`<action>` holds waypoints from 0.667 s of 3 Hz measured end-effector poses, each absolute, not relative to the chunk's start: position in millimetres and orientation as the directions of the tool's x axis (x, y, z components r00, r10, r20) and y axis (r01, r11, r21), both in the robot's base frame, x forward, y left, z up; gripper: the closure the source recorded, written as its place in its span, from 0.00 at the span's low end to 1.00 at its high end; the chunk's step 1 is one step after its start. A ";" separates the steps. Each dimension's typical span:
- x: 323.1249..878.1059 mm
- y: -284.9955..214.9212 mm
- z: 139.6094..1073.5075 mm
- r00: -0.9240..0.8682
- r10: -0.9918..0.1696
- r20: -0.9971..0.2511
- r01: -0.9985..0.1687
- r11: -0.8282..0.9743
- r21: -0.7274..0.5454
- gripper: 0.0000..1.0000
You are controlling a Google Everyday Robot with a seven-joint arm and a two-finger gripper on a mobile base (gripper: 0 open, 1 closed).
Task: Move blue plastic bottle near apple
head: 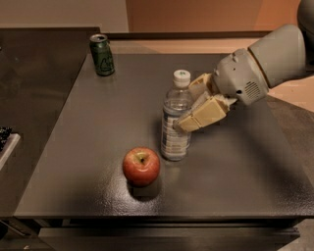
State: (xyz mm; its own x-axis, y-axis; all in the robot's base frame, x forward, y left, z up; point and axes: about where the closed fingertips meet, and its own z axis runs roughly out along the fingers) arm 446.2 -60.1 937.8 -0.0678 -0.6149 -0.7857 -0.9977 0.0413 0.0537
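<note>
Two tan jaws around ribbed bottle point(174, 139)

Tool point(186, 105) clamped round blue plastic bottle point(174, 139)

Dark table point(255, 171) before an orange wall point(206, 14).

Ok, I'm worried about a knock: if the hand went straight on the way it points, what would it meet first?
The hand at mid-table points lower-left, straight at the blue plastic bottle it grips. Beyond that, probably the apple, though depth is unclear.
</note>
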 end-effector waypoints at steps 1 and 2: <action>443.7 -55.9 934.4 -0.060 -0.613 -0.788 -0.998 0.024 0.058 0.12; 443.1 -54.0 935.4 -0.057 -0.614 -0.787 -0.998 0.021 0.056 0.00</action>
